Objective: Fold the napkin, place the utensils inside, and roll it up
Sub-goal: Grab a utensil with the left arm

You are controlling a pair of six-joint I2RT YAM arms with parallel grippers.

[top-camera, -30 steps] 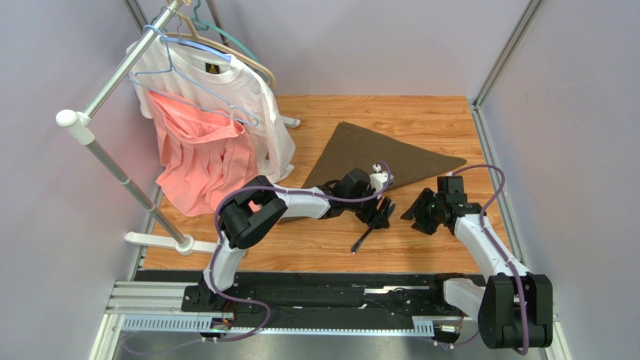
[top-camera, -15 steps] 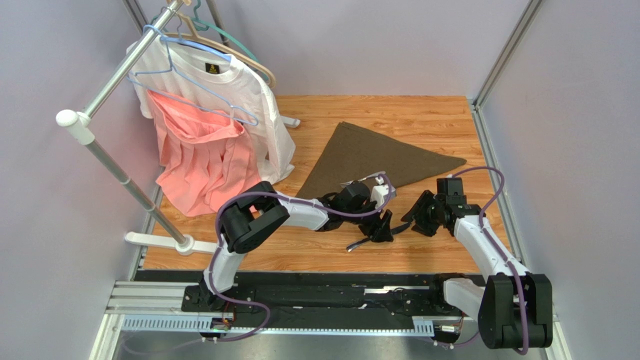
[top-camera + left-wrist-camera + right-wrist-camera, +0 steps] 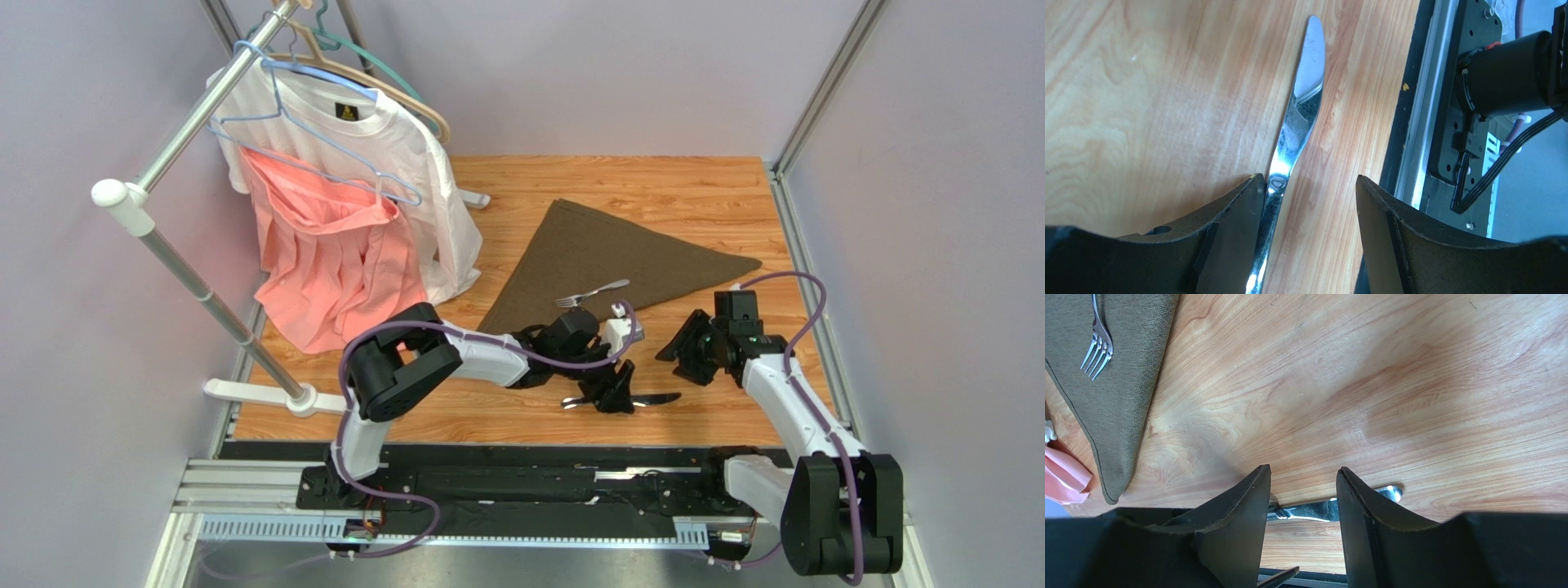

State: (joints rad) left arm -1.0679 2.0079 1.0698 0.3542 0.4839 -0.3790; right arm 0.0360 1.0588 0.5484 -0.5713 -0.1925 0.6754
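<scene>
Spanning lilac-walled booth, wooden desk carries folded napkin, fork on it. Knife on bare wood between wide-open left fingers, handle end cut off. Right fingers open, empty. Clothes rack left.

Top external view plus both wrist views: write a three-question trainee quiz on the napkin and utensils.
1. True or false: the fork lies on the napkin.
2. The knife lies: A on the napkin, B on the bare table, C lifted in the air.
3. Fill in: the left gripper, astride the knife's handle, is ____.
Key: 1 true; 2 B; 3 open.
</scene>
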